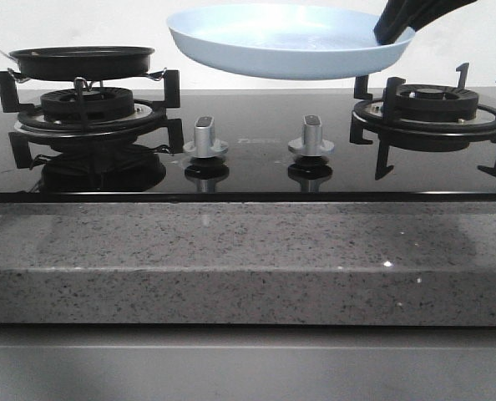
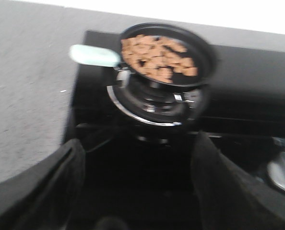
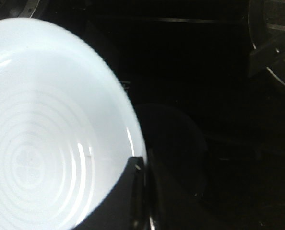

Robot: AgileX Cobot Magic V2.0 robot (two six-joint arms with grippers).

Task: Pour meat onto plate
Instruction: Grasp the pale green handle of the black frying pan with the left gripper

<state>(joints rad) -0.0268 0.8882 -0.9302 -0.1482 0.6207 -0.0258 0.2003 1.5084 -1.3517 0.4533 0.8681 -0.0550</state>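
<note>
From the front, one wide round pale-blue plate [image 1: 285, 42] hangs in the air over the stove, pinched at its rim by the right gripper [image 1: 392, 33]. One black frying pan [image 1: 81, 61] sits on the left burner [image 1: 85, 113]. Two silver knobs [image 1: 206, 138] stand between two burners. The plate could tip or slip, held by one edge.

Left wrist: the left gripper [image 2: 137, 191] has its fingers spread wide, holding nothing. The heap of small reddish-brown meat pieces [image 2: 157, 57], too many to count, lies in the pan. A clumsy grab could spill it.

Right wrist: the plate is bare.
</note>
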